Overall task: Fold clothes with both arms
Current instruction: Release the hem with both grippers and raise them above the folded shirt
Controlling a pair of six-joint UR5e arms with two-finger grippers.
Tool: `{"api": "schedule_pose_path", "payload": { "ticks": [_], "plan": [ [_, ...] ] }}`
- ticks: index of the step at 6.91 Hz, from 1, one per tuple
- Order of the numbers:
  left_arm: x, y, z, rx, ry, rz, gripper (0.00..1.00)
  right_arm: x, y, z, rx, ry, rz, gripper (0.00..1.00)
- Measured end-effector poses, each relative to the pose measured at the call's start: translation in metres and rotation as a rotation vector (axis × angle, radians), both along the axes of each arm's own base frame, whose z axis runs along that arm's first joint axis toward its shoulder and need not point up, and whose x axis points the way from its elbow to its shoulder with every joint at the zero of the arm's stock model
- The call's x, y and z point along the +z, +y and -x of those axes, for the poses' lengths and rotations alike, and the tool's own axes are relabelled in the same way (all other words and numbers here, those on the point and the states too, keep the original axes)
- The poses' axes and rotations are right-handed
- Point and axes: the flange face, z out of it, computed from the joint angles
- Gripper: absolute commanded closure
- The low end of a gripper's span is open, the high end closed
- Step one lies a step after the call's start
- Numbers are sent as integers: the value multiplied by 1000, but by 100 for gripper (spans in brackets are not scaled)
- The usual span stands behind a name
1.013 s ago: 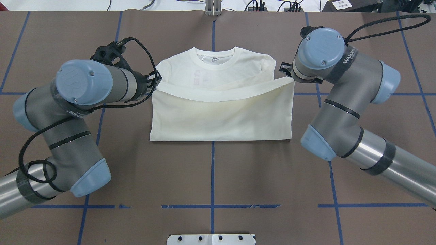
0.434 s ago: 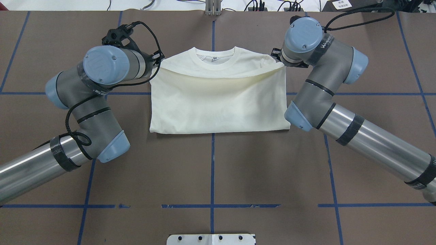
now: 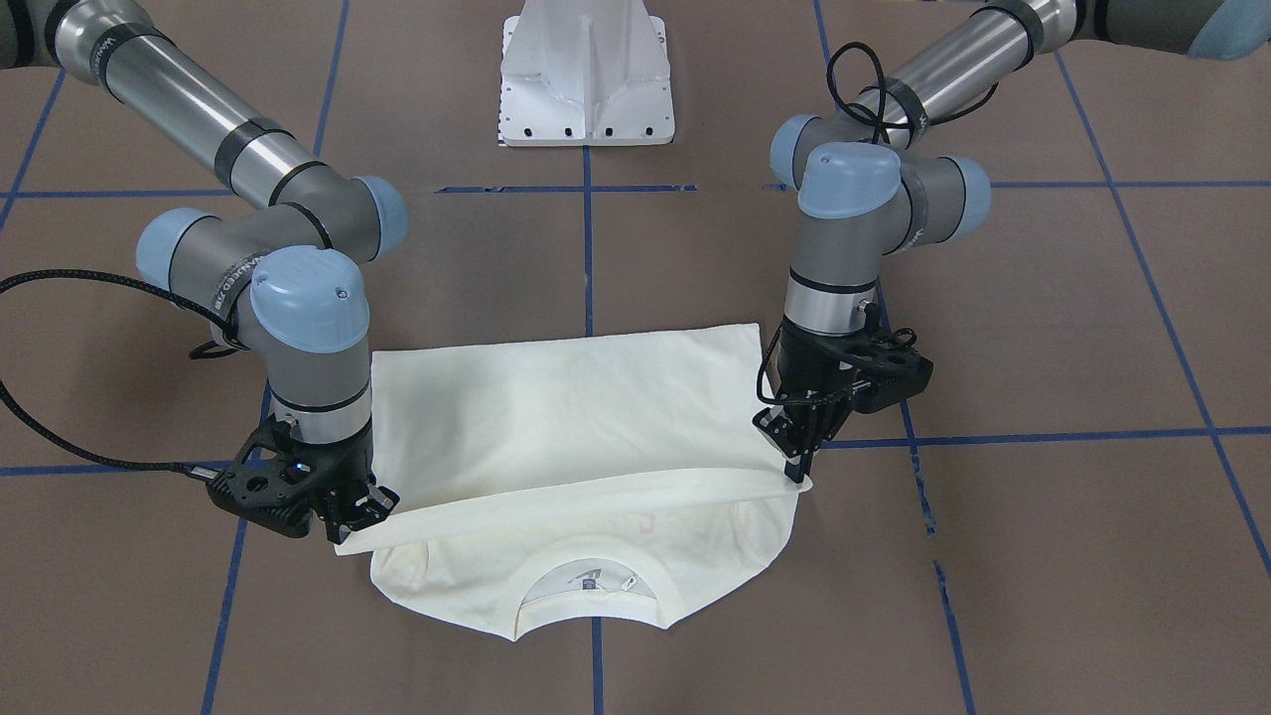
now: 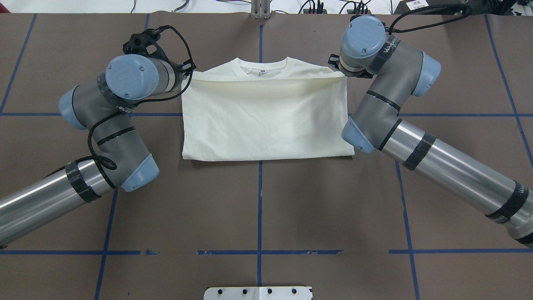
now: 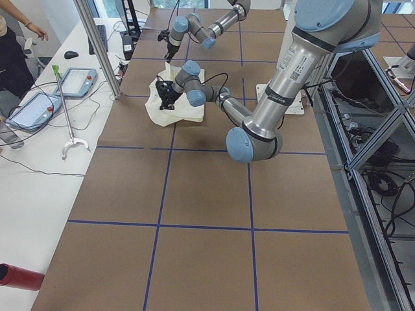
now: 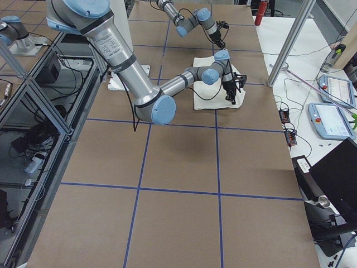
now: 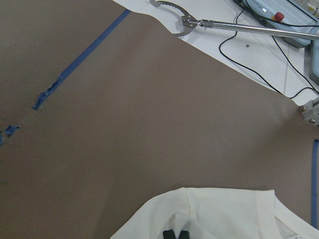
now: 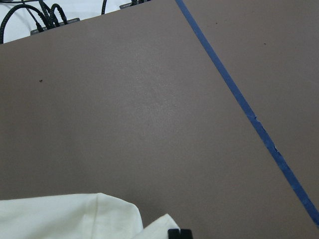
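Now the black two-finger left tool and right tool each pinch a hem corner of the cream fabric T-shirt, half-folded on the brown worktop; releasing unevenly could skew the fold.

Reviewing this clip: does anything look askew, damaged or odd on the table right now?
Nothing serious stands out. The T-shirt lies folded roughly square. The left tool and right tool hold its hem just short of the collar. The only flaw is the blue tape, which is chipped and has gaps.
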Motion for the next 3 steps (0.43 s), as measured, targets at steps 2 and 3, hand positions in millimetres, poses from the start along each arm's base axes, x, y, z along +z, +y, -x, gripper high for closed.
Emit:
{"api": "schedule_pose_path", "payload": {
  "ticks": [2, 3],
  "plan": [
    [14, -6, -5, -1, 10, -8, 85, 4, -2, 3, 2, 7, 1, 100],
    [21, -8, -8, -1, 19, -15, 82, 9, -4, 7, 3, 4, -5, 100]
  ]
}}
